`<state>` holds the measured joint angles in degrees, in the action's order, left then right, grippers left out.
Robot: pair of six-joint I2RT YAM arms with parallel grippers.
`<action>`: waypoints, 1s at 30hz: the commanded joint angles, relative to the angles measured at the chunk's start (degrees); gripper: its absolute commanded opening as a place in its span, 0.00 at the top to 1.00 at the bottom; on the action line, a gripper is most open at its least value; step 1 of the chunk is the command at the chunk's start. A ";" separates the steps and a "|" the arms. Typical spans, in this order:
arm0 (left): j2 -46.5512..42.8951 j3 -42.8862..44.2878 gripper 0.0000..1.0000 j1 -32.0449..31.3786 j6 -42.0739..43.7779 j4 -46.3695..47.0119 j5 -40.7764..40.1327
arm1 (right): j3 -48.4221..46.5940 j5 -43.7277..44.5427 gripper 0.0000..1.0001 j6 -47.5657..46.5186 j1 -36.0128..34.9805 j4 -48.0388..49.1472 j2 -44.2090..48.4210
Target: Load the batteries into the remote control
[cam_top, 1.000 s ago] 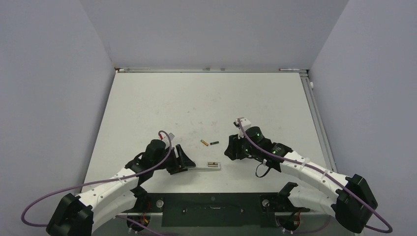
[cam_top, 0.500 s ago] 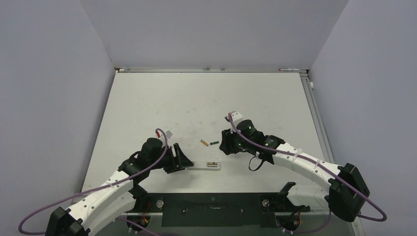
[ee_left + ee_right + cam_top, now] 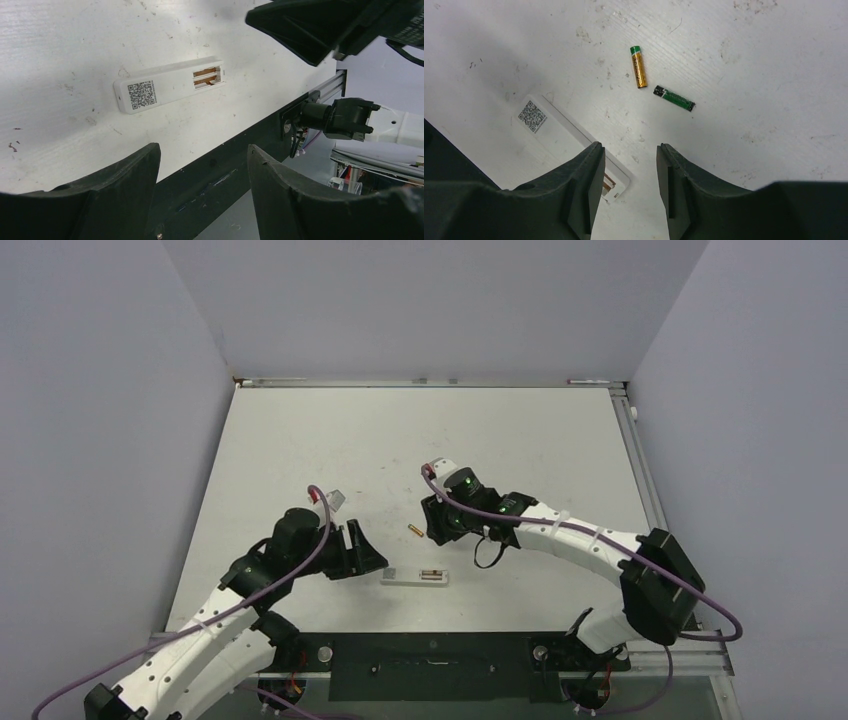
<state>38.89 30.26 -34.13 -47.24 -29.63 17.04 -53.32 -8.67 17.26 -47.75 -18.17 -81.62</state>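
Right end effector [image 3: 629, 147] now over batteries [image 3: 639, 67], empty, open; left [image 3: 202, 150] likewise by QR-coded remote [image 3: 170, 90].

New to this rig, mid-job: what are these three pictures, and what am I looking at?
Two robot arms are bolted at the near edge of a white table. The overhead picture looks down from behind them. The other two come from a camera on each wrist, and the dark shapes at the bottom are that arm's tool. On the table lie the remote control, back up with its battery compartment open and empty, a yellow-gold battery and a green battery. The left tool hovers beside the remote control. The right tool hangs close to both batteries. Both are open and hold nothing.
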 commanded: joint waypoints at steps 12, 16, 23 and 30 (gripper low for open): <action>-3.40 13.03 0.37 0.64 8.47 -10.99 -1.26 | -14.82 5.92 0.61 -3.61 -2.02 -3.88 -16.43; -4.03 13.34 0.36 0.73 9.22 -11.56 -0.79 | -17.66 6.56 0.62 -3.44 -2.50 -4.71 -19.84; -4.91 13.11 0.35 0.73 10.11 -11.25 0.99 | -21.14 7.80 0.62 -1.82 -3.12 -4.82 -24.26; -5.58 12.49 0.35 0.73 10.37 -10.31 2.82 | -23.23 8.31 0.64 -0.96 -3.14 -5.08 -27.84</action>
<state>33.80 41.28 -33.65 -38.20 -40.97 18.04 -73.71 -2.24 15.38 -50.41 -23.40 -108.36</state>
